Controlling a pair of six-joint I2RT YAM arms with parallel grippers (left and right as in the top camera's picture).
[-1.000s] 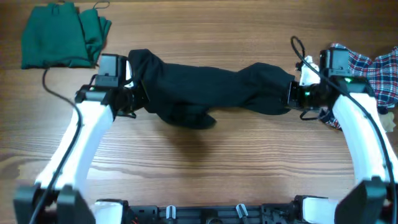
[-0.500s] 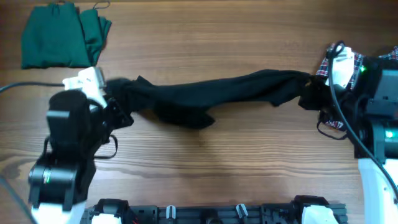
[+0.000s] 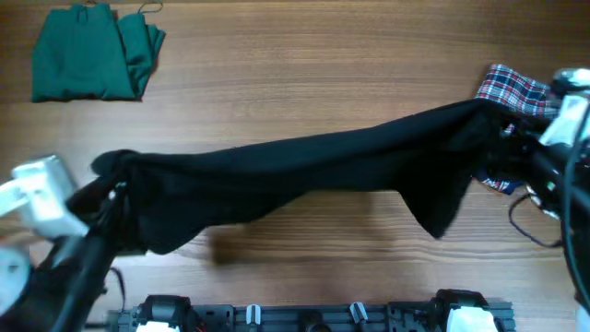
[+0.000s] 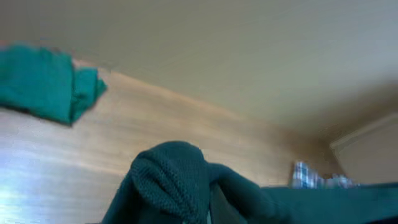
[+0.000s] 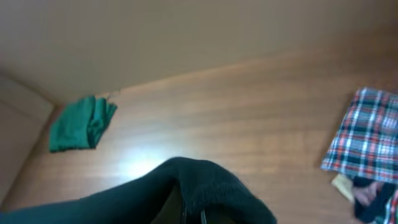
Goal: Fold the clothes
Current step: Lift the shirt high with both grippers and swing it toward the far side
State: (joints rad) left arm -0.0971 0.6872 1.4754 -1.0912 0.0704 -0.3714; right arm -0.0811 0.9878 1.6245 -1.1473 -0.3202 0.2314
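A black garment hangs stretched in the air across the table between my two arms. My left gripper is shut on its left end, whose bunched knit shows at the bottom of the left wrist view. My right gripper is shut on its right end, seen as a dark fold in the right wrist view. The fingers themselves are hidden by the cloth.
A folded green garment lies at the far left corner, also in the left wrist view and the right wrist view. A plaid garment lies at the right edge. Wooden tabletop below.
Both arms have risen and pulled apart, lifting the black garment off the table and stretching it wide. It now hangs spread instead of bunched.
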